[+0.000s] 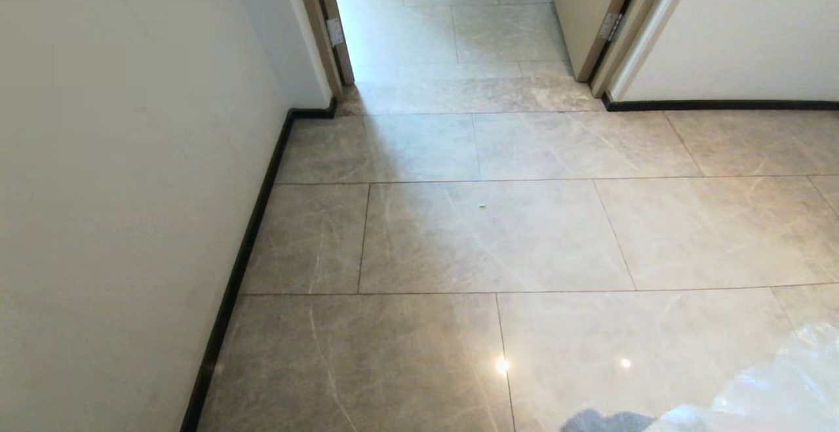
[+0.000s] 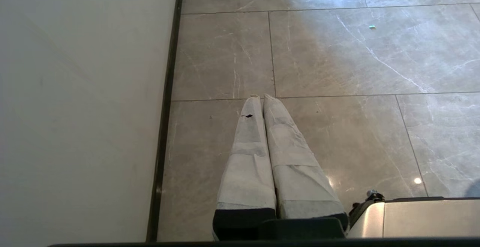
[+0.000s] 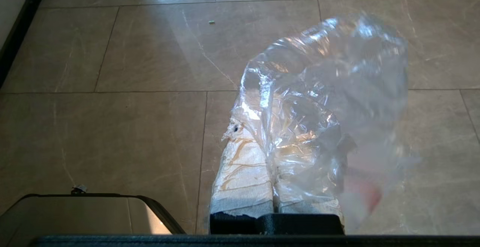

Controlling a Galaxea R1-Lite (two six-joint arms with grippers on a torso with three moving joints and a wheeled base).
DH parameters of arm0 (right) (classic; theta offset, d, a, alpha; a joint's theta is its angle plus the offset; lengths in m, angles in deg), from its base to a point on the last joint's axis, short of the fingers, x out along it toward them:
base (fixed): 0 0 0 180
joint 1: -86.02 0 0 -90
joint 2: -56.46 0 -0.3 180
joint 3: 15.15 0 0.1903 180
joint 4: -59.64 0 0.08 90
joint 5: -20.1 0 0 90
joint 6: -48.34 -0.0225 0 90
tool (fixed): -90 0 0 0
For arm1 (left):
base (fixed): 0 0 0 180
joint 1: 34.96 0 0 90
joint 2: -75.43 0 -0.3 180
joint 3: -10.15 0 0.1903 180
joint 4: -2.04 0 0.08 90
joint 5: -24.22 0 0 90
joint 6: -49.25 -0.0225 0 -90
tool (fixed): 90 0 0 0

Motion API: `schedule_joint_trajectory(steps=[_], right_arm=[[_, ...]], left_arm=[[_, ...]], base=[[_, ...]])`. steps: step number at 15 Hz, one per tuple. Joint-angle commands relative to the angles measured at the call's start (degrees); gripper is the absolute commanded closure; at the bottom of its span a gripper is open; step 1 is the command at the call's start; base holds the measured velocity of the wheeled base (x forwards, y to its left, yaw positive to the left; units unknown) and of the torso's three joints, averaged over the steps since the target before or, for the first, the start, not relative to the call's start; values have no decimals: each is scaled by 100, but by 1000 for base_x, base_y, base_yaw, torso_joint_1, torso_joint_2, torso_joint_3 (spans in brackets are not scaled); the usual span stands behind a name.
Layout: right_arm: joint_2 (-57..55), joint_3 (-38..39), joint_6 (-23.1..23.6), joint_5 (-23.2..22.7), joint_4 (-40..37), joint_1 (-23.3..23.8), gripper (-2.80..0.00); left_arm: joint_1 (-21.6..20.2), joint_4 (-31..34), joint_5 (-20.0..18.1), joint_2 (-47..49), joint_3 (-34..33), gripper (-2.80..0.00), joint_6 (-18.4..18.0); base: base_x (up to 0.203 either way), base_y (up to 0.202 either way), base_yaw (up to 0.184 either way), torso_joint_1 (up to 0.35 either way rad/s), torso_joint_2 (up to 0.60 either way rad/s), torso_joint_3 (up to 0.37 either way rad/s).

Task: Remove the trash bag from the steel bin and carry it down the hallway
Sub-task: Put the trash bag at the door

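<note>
R fingers [image 3: 240, 157] closed tight on bag [image 3: 322, 101], clear plastic draped over and beside them, hanging above hallway floor [image 3: 112, 134]; reddish blur inside. Bag corner low right in head view. L fingers [image 2: 258, 127] pressed together, nothing held, above floor near wall [image 2: 75, 108] w/ black skirting. Doorway ahead, red floor sign beyond.

The head view looks forward and down along the hallway floor [image 1: 498, 235] toward a doorway [image 1: 452, 25], while both wrist views face down over their fingers, nearer the tiles, all three sharing one green speck [image 1: 482, 206].
</note>
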Motion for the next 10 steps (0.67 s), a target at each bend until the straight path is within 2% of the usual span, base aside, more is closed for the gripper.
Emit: schedule_joint_trajectory(steps=[1,10], right_arm=[[-6,7,-5,-4,-3,-2,0],[-6,2,4,-13,-3,-2,0]], left_arm=[[0,1,0,0,0,0,1],[0,1,0,0,0,0,-25]], base=[[0,0,0,0,0,0],[0,0,0,0,0,0]])
